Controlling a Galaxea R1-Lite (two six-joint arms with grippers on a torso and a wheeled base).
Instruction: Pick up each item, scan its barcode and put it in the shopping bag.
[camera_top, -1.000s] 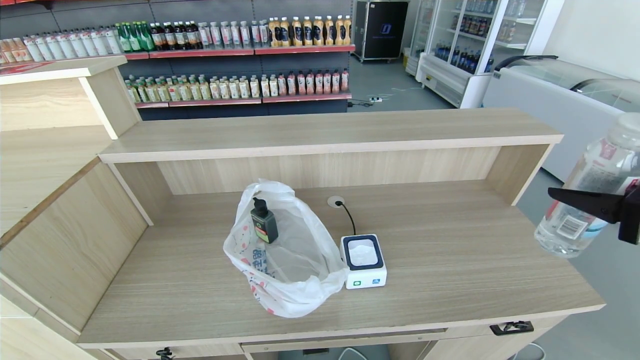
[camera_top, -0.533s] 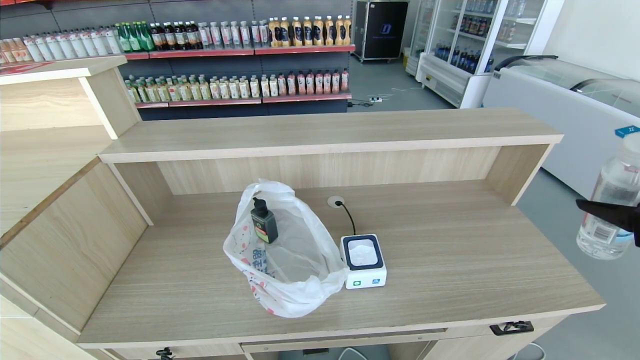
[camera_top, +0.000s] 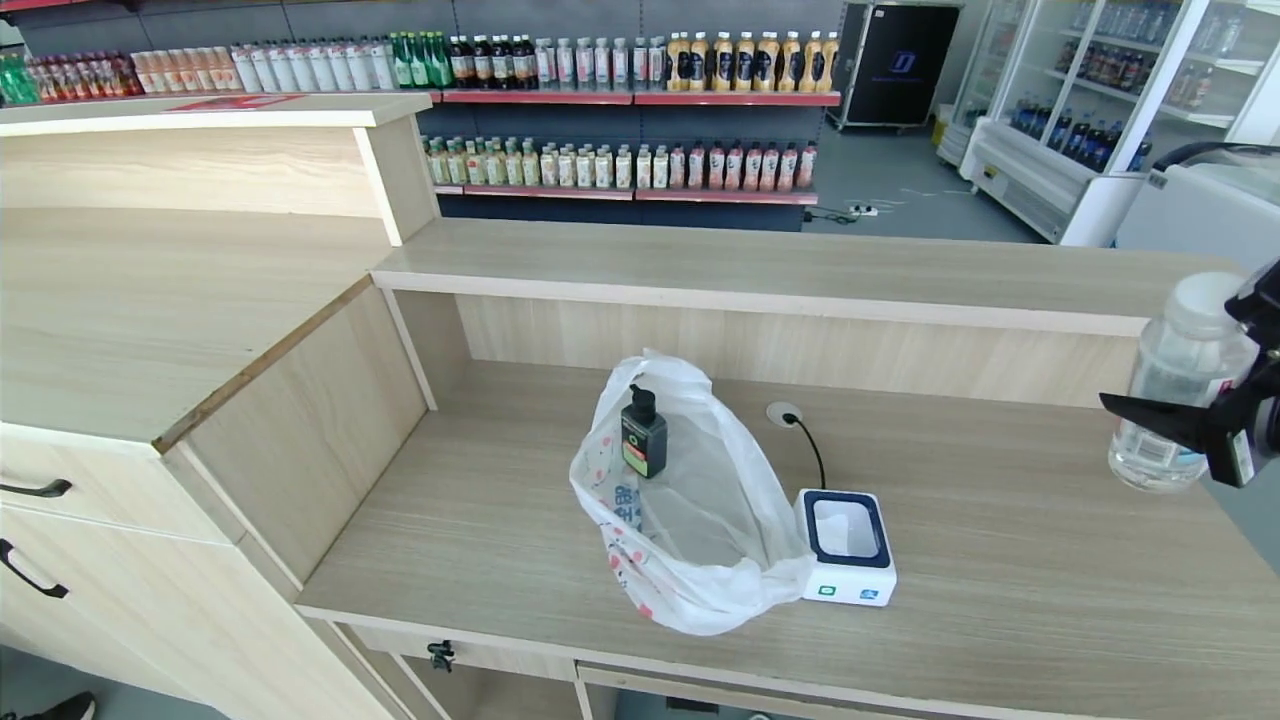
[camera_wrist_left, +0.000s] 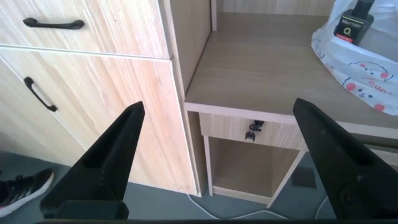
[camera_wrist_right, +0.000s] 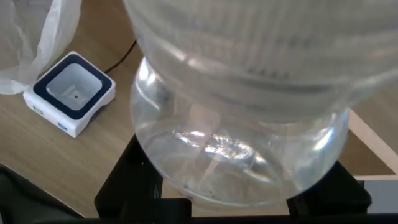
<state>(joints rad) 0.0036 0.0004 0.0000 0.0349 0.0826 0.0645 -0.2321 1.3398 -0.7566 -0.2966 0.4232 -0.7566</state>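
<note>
My right gripper (camera_top: 1165, 425) is shut on a clear water bottle (camera_top: 1185, 360), held upright above the right part of the counter. In the right wrist view the bottle (camera_wrist_right: 242, 112) is very close, with the white barcode scanner (camera_wrist_right: 69, 93) on the counter below and to one side. The scanner (camera_top: 848, 545) sits mid-counter, touching a white plastic shopping bag (camera_top: 700, 540). A dark pump bottle (camera_top: 643, 438) stands inside the bag. My left gripper (camera_wrist_left: 217, 162) is open with nothing in it, low in front of the counter's left corner.
The counter (camera_top: 1000, 600) has a raised back ledge (camera_top: 800, 270) and a side wall (camera_top: 310, 430) on its left. The scanner's black cable (camera_top: 812, 450) runs to a hole at the back. Drawers with black handles (camera_wrist_left: 53, 25) stand left of the counter.
The head camera has turned, shifting the whole picture to the right. The bottle in my right gripper has gone from tilted beyond the counter's right end to upright over the counter.
</note>
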